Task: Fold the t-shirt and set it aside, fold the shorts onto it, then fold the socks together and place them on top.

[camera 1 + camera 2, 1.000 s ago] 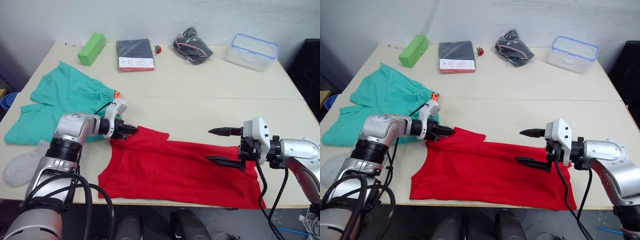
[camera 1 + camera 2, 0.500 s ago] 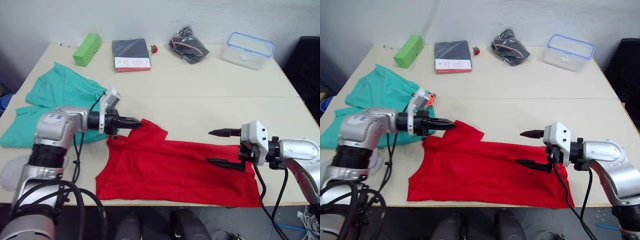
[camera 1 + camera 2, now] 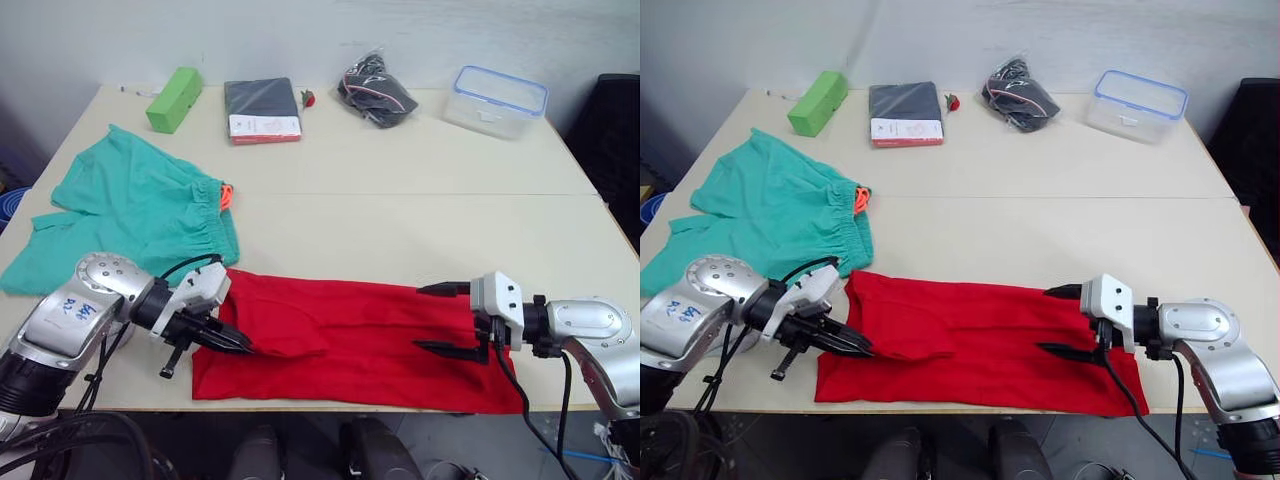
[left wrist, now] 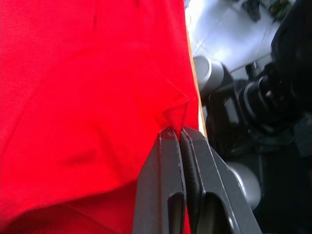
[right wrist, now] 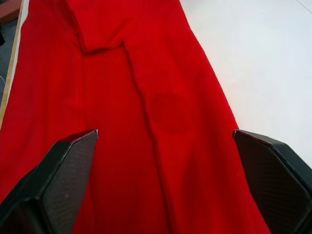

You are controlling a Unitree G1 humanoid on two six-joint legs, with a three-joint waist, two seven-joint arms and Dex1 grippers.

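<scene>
The red t-shirt [image 3: 345, 335] lies as a long band along the table's front edge, its far left part folded over toward the front. My left gripper [image 3: 240, 347] rests low at the shirt's left end, shut on a pinch of red cloth [image 4: 174, 113]. My right gripper [image 3: 420, 318] hovers just above the shirt's right part, its fingers [image 5: 63, 161] spread wide with nothing between them. The teal shorts [image 3: 130, 210] with the orange drawstring [image 3: 229, 193] lie spread out at the left, behind my left arm. The socks are partly hidden behind my left arm.
Along the table's back edge stand a green block [image 3: 173, 98], a dark packaged garment [image 3: 263, 108], a small red item [image 3: 307, 97], a bag of dark things [image 3: 376, 90] and a clear blue-rimmed container [image 3: 497, 100]. Bare tabletop [image 3: 400, 210] spans the middle.
My left gripper has drawn the shirt's far left corner toward the front edge, folding it over the shirt. The right gripper has sunk slightly and stays open.
</scene>
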